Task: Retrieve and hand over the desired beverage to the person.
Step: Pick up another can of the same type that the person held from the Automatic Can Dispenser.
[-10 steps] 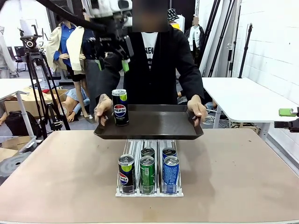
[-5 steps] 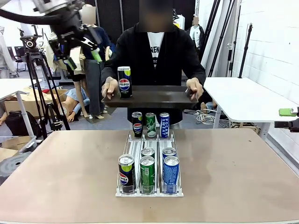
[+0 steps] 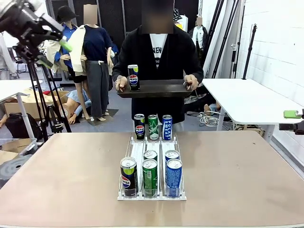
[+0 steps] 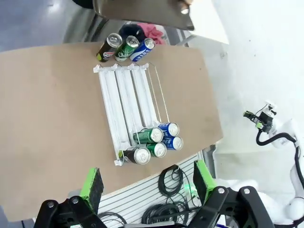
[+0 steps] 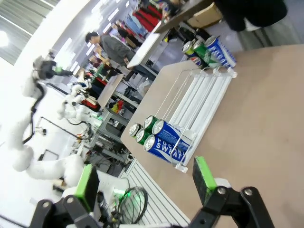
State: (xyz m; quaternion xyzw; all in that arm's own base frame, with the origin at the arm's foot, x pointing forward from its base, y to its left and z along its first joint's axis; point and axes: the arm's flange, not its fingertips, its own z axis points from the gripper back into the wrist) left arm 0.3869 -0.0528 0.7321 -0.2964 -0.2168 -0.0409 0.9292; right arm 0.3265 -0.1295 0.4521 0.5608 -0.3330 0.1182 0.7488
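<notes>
brown table (image 3: 247,180) bears rack (image 3: 137,151); person (image 3: 140,57) holds tray (image 3: 161,88) with pepsi can (image 3: 133,77).

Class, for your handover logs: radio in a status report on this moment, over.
Left gripper open, empty, high above table. Right gripper open, empty. Pepsi can stands on tray held by person. Nothing in the way of the rack.

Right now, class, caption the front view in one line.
Person holds a tray bearing one Pepsi can behind the can rack; open left gripper hangs high at left.
</notes>
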